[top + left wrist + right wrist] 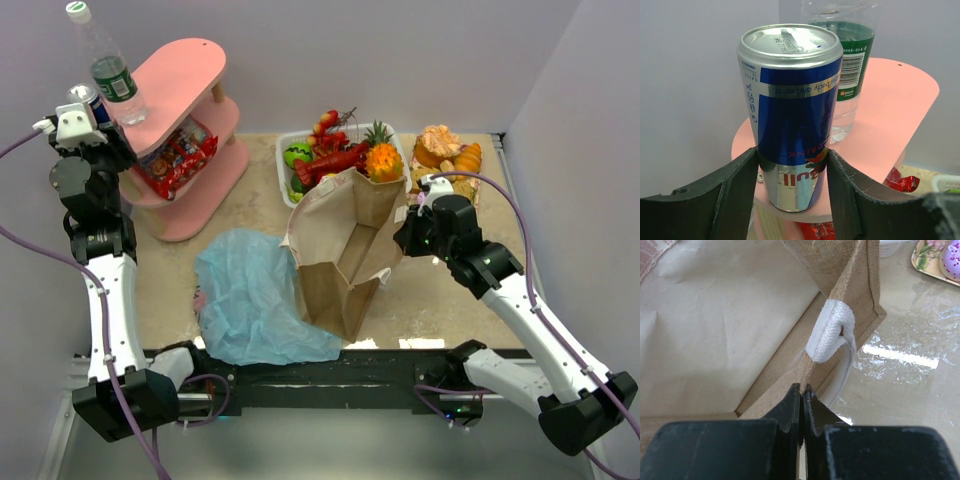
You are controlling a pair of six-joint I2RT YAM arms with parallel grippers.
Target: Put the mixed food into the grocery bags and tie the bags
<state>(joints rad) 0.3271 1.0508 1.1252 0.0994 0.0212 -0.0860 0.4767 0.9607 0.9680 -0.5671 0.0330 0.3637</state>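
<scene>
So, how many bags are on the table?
2: the brown paper bag stands open in the middle; the light-blue plastic bag lies just left of it.

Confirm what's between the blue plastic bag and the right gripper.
The brown paper bag, standing open beside the blue plastic bag; the right gripper pinches its rim. Top external view.

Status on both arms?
Copy: left fingers on can, can standing on shelf; right fingers pinch paper bag rim by handle; bottle close behind can.
</scene>
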